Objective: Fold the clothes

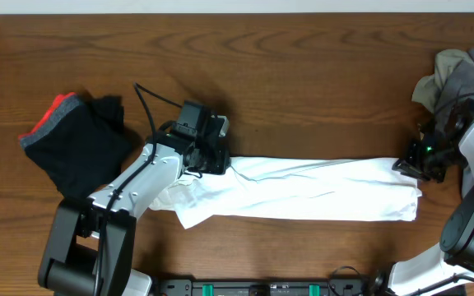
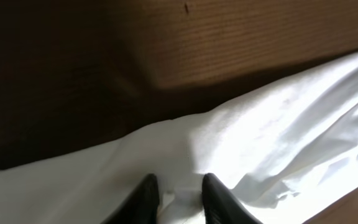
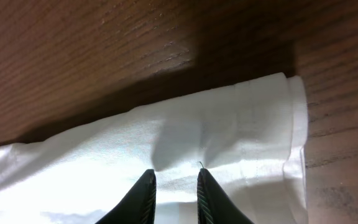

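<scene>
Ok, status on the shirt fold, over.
Left gripper closing on white T-shirt at one end, right gripper part open at the other. Shirt in a long strip across table. Dark garment, grey garment off to the sides, nothing blocking.

Bare wooden table beyond both grippers

The dark brown table [image 1: 303, 74] shows a wavy grain along its length, bare beyond the left gripper [image 1: 223, 163] and beyond the white shirt between it and the right gripper [image 1: 410, 161]. A pale strip [image 1: 220, 5] lines the far edge, well beyond both. A black rail with green fittings [image 1: 262, 289] sits at the near edge, on the near side of both grippers. In the left wrist view a small dark fleck [image 2: 186, 7] marks the wood well ahead of the fingertips.
</scene>
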`<action>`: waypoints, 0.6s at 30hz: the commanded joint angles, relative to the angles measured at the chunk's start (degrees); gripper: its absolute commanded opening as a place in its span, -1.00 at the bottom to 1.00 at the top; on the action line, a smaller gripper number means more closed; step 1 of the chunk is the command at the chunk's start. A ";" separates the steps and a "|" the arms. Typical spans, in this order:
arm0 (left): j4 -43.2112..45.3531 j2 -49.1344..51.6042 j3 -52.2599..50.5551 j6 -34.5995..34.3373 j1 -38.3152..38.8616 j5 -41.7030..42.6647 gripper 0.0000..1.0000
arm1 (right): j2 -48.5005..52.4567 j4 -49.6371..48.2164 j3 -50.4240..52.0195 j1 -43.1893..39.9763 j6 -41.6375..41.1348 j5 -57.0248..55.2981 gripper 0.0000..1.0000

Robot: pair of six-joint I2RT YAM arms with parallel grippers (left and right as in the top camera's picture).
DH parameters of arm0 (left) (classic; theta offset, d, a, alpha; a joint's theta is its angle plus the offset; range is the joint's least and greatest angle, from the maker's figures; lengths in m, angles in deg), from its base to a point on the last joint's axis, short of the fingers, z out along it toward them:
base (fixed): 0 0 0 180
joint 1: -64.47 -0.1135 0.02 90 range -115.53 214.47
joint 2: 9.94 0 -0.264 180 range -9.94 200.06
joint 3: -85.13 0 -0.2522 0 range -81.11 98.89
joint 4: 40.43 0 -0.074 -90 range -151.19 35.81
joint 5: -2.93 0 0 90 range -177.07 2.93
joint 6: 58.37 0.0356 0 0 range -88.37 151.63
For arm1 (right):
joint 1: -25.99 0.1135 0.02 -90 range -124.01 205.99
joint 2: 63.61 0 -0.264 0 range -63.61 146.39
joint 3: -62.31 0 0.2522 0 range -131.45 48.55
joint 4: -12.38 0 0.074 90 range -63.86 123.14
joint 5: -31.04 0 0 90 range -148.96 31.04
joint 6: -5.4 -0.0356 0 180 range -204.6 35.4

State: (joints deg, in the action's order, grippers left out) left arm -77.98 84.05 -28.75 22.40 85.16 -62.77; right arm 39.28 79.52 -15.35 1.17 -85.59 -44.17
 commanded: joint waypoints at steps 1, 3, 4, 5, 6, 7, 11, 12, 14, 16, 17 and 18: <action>-0.31 0.46 -0.55 0.33 0.02 0.63 -0.81 | -0.24 0.13 0.33 0.46 0.63 0.04 -0.56; -0.31 0.44 -0.44 0.35 0.02 1.03 -0.88 | -0.24 0.13 0.33 0.46 0.63 0.04 -0.57; -0.33 0.31 -0.28 0.39 0.02 1.84 -0.88 | -0.24 0.13 0.33 0.46 0.63 0.04 -0.56; -0.31 0.07 0.04 0.61 0.02 3.30 -0.88 | -0.24 0.13 0.33 0.46 0.63 0.04 -0.56; -0.28 -0.24 0.48 1.05 0.04 4.90 -0.88 | -0.24 0.13 0.33 0.46 0.63 0.04 -0.56; -0.28 -0.70 1.11 1.86 0.11 6.93 -0.88 | -0.24 0.13 0.33 0.46 0.63 0.04 -0.56; -0.24 -3.26 3.78 6.64 2.08 14.23 -0.88 | -0.24 0.11 0.33 0.46 0.63 0.04 -0.56; -0.24 -3.80 4.44 8.50 3.15 16.24 -0.88 | -0.24 0.11 0.33 0.46 0.63 0.04 -0.56; -0.28 -4.48 5.25 11.87 5.55 17.75 -0.88 | -0.24 0.11 0.33 0.46 0.63 0.04 -0.57; -0.26 -4.79 5.68 15.28 8.66 17.73 -0.88 | -0.24 0.13 0.33 0.46 0.63 0.04 -0.56; -0.07 -4.79 5.73 16.48 10.14 17.70 -0.90 | -0.24 0.15 0.33 0.46 0.63 0.04 -0.56; -0.02 -4.72 5.73 17.25 11.15 17.70 -0.88 | -0.24 0.17 0.33 0.46 0.63 0.04 -0.56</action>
State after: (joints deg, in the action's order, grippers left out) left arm -77.89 79.99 -24.09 33.26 93.57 -48.26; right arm 39.28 79.57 -15.35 1.17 -85.57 -44.17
